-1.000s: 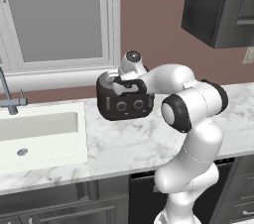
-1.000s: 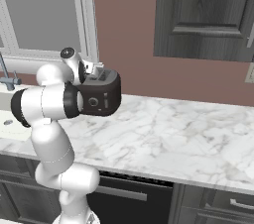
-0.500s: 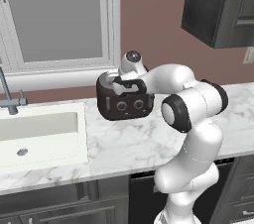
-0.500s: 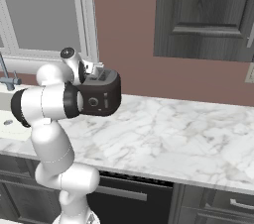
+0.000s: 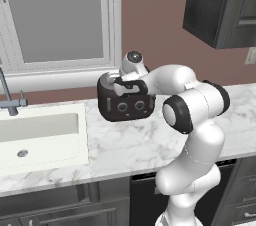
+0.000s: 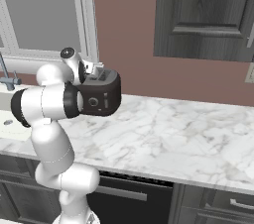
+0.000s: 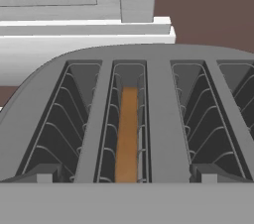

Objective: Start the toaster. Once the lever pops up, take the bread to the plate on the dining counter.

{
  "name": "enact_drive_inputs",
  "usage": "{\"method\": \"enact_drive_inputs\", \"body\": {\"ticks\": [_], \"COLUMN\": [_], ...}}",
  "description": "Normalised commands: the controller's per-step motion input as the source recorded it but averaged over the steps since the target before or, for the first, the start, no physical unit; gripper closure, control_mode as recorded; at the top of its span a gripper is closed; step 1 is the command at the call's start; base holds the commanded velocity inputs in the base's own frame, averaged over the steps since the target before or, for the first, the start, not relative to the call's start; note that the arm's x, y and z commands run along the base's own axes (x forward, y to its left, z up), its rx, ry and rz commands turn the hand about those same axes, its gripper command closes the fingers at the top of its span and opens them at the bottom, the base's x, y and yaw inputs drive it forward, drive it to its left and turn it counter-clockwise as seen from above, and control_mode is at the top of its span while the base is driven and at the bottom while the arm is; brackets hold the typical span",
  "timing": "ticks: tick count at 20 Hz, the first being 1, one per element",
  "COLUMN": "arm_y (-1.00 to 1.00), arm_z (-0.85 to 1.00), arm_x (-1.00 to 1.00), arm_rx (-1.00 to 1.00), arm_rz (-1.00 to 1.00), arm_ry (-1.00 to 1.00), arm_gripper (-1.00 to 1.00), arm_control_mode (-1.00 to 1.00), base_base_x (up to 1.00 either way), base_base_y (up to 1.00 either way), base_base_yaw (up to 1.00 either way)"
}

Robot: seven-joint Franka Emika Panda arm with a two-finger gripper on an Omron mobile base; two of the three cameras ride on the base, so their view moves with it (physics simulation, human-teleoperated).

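Observation:
The black toaster [image 5: 125, 107] [image 6: 101, 99] stands on the marble worktop near the back wall. My gripper [image 5: 118, 85] [image 6: 94, 74] hovers just above its top, pointing forward over the slots. In the hand view the toaster [image 7: 158, 119] shows several slots, and the brown bread [image 7: 128, 134] sits low inside the second slot from the left. My gripper [image 7: 126, 176] is open; its tips stand wide apart on either side of that slot and hold nothing. The plate and the dining counter are out of view.
A white sink [image 5: 40, 132] with a faucet [image 5: 10, 100] lies left of the toaster. The marble worktop [image 5: 125, 147] [image 6: 173, 139] stretches to the right. A window [image 5: 55, 15] is behind, and a dark wall cabinet [image 5: 220, 5] [image 6: 203, 15] hangs above right.

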Motion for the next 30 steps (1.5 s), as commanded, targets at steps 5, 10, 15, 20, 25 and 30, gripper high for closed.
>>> {"method": "enact_drive_inputs", "body": {"ticks": [5,10,15,20,25,30], "arm_y": [0.00,0.00,0.00,0.00,0.00,0.00], "arm_z": [0.00,0.00,0.00,0.00,0.00,0.00], "arm_x": [0.00,0.00,0.00,0.00,0.00,0.00], "arm_rx": [0.00,0.00,0.00,0.00,0.00,0.00], "arm_rz": [0.00,0.00,0.00,0.00,0.00,0.00], "arm_ry": [0.00,0.00,0.00,0.00,0.00,0.00], "arm_gripper": [-1.00,-1.00,-1.00,-1.00,-1.00,-1.00], "arm_control_mode": [-1.00,-1.00,-1.00,-1.00,-1.00,-1.00], "base_base_x": [0.00,0.00,0.00,0.00,0.00,0.00], "base_base_y": [0.00,0.00,0.00,0.00,0.00,0.00], "base_base_yaw": [0.00,0.00,0.00,0.00,0.00,0.00]}}
